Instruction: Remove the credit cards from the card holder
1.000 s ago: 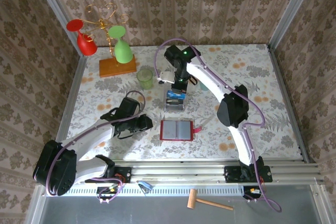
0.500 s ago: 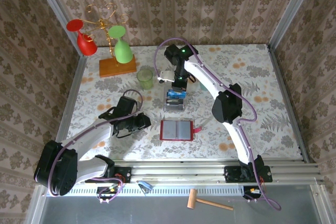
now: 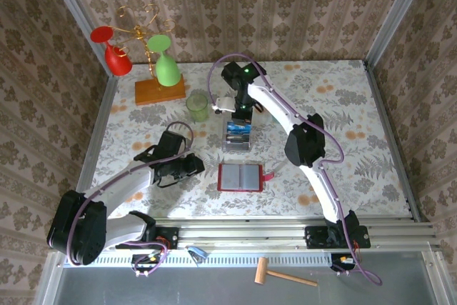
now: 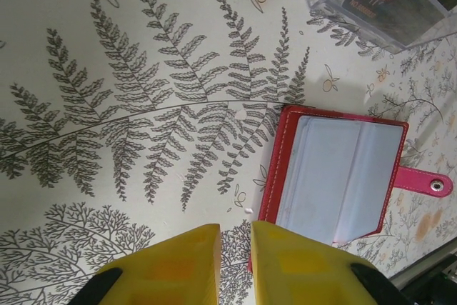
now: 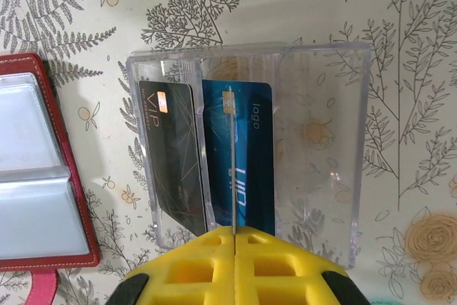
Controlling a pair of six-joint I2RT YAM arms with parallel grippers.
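Red leather-look card holder (image 3: pixel 240 177) lies open and flat on the floral surface (image 3: pixel 343 105), toward the near edge, its strap tab pointing right. From the left wrist view its grey clear pockets look empty, though not every sleeve can be seen into. Just behind it sits a clear plastic box (image 5: pixel 321 141), with a black card (image 5: pixel 171 155) and a blue card (image 5: pixel 257 155) resting in neighbouring compartments.

Your right fingers (image 5: pixel 200 255) are pressed together on another credit card (image 5: pixel 232 162). It is seen edge-on as a thin line and held over the box, above the blue card. Your left fingers (image 4: pixel 178 262) hover beside the holder's left edge with a narrow gap between them, holding nothing.

The step in hand looks like placing a removed card into the box. Next, you would likely lower the card between the dividers and spread the right fingers only once it is inside. Keep it clear of the box wall, since thin plastic can catch and tip. Then check the holder for cards left inside.
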